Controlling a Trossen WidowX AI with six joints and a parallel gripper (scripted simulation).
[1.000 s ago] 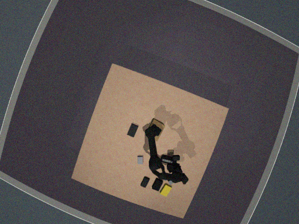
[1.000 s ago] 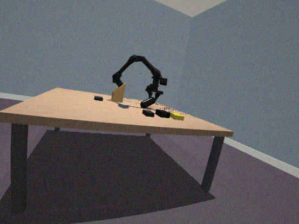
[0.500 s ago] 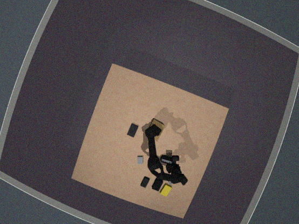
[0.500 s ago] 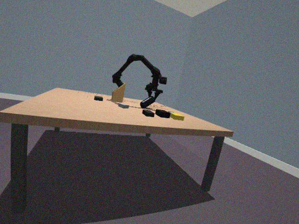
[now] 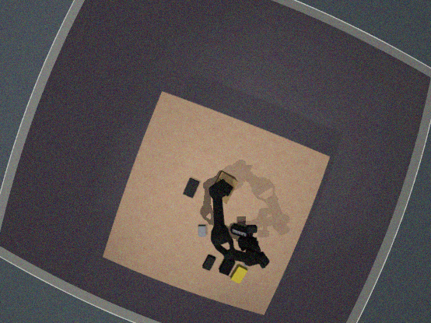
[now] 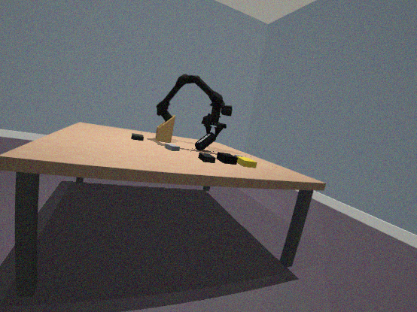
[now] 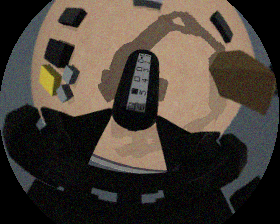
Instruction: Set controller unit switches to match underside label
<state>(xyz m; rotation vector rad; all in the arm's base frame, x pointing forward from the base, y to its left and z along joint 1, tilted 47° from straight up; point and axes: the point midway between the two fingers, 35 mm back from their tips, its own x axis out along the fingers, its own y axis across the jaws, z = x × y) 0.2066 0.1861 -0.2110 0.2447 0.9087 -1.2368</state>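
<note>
The dark controller unit [image 5: 235, 228] [image 6: 199, 146] [image 7: 120, 95] is tilted, its lower end close to the bench [image 5: 155, 152] [image 6: 113, 143]; contact is unclear. Its underside label [image 6: 205, 139] [image 7: 140, 85] faces the wrist camera. On it, squares 3 and 4 look empty and square 5 looks filled; 1 and 2 are blurred, and the square at the gripper end is in shade and unreadable. The switches are hidden. My gripper [image 6: 213, 135] [image 7: 134, 115] is shut on the unit's upper end, one finger at each side.
A wooden wedge-shaped block [image 5: 229, 178] [image 6: 165, 130] [image 7: 242, 80] stands near the arm's base. A yellow block [image 5: 239, 274] [image 6: 247, 162] [image 7: 50, 80], a black block [image 5: 226, 266] [image 6: 226, 158] [image 7: 59, 52] and small grey blocks [image 7: 71, 74] lie close together. Other dark and grey blocks lie apart.
</note>
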